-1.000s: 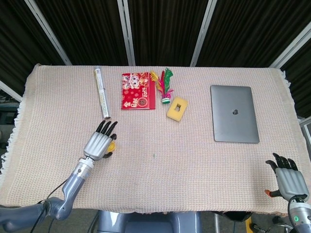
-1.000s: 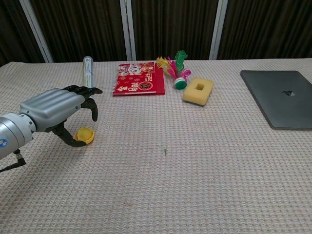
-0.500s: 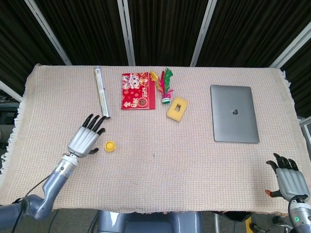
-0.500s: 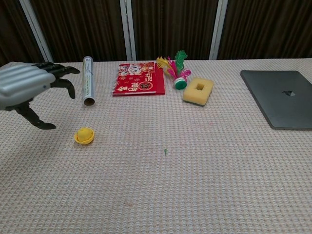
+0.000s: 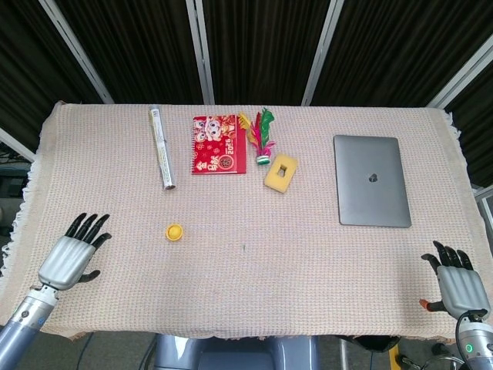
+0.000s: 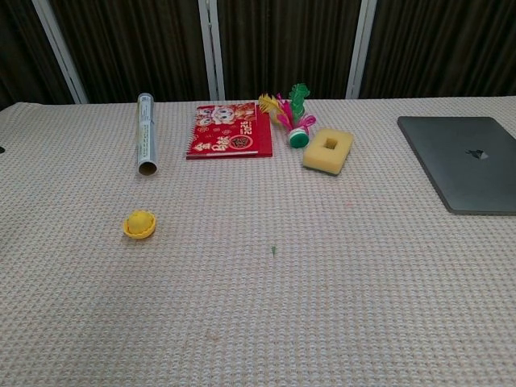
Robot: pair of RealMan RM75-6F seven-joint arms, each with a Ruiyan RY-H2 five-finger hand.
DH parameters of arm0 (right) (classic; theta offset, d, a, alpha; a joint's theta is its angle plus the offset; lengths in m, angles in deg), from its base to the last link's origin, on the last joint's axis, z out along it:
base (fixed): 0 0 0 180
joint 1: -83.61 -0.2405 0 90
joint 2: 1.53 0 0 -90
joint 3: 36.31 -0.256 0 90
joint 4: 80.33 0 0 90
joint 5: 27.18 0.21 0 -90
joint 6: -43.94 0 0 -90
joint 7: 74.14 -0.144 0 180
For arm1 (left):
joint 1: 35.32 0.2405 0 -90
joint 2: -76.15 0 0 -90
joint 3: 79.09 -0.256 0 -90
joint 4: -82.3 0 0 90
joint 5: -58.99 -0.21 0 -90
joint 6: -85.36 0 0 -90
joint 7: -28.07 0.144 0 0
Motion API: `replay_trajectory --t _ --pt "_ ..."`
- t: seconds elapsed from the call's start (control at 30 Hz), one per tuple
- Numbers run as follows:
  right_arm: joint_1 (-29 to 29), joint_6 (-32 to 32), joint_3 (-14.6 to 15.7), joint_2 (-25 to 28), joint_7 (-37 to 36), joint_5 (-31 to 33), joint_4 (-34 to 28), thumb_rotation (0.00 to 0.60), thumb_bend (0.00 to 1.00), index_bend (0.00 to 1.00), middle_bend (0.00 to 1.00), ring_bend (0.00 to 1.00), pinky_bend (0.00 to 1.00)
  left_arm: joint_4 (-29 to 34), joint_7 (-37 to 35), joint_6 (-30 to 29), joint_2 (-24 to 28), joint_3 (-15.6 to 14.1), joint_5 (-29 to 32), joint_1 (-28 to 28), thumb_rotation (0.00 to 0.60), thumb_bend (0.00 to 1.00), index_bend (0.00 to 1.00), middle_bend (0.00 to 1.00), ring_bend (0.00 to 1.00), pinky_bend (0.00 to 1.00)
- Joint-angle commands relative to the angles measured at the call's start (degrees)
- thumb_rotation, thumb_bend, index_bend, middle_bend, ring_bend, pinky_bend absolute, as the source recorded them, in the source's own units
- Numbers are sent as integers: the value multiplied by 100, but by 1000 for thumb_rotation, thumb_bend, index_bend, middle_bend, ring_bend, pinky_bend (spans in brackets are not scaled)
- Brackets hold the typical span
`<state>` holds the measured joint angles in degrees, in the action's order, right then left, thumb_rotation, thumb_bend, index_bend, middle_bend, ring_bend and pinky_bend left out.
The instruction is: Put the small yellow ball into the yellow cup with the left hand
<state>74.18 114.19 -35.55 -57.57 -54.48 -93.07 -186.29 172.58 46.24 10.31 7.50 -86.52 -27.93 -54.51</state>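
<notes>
The ball (image 6: 139, 219) sits in the cup (image 6: 139, 230) on the table's (image 5: 246, 293) left half, before the roll (image 5: 162, 146). Behind lie notebook (image 5: 219, 144), shuttlecock (image 5: 260, 139) and sponge (image 5: 281, 172); the laptop (image 5: 371, 190) lies right

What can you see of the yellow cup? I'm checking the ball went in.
The yellow cup is small, shallow and bowl-like, of what looks like smooth plastic, standing upright on the woven tablecloth on the table's left side, below the silver tube's end. The small yellow ball sits in it, its rounded top rising above the rim. Nothing else touches it; the left hand is apart from it, near the table's left edge.
</notes>
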Motion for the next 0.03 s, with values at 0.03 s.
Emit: replay_trajectory --t 0.03 --pt "-5 -16 -4 1 -2 17 -3 600 0 218 0 0 0 -281 -232 -139 -224 -57 12 200 600 129 247 0 0 0"
